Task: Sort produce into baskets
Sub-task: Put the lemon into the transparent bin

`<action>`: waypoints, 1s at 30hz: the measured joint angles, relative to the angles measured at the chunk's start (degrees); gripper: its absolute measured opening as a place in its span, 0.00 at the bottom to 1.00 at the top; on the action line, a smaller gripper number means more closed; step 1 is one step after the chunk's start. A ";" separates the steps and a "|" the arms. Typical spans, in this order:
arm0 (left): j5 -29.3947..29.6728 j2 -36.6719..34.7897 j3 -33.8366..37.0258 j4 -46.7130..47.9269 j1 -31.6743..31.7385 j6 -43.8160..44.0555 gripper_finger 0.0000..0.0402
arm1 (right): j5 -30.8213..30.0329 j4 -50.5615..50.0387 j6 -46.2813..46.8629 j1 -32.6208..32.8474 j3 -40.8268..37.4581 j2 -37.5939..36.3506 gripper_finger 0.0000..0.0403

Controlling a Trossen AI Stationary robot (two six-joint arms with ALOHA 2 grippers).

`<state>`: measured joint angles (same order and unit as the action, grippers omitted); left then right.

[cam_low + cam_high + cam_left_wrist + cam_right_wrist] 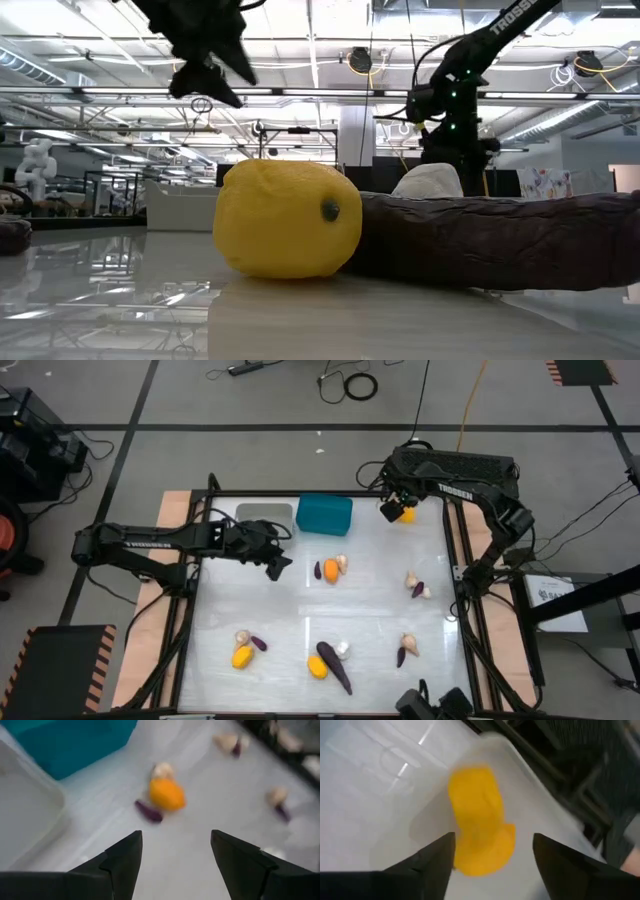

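Observation:
Small clusters of produce lie about the white table: an orange fruit (331, 571) with a purple piece (148, 813) and a beige bulb (162, 770), and a yellow fruit (287, 220) beside a long purple vegetable (500, 242). The teal basket (324, 514) and the grey basket (265, 515) stand at the far edge. My left gripper (176, 854) hangs open above the table, short of the orange fruit. My right gripper (494, 855) is open over the whitish clear basket (385, 775) at the far right corner, where blurred yellow fruit (477, 820) shows beyond its fingers.
More produce clusters lie at the right (416, 586), near right (405, 650) and near left (246, 651) of the table. A black frame rims the table (455, 575). Bare tabletop lies between the clusters.

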<state>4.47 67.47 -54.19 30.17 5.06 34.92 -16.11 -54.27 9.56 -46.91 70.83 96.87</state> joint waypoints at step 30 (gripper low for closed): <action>-12.30 -9.49 7.20 11.12 0.00 -31.30 0.61 | 1.44 28.77 71.26 47.08 0.02 4.75 0.75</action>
<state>-7.83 57.98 -47.00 41.28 5.06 3.62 -14.66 -25.50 80.82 0.17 70.85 101.62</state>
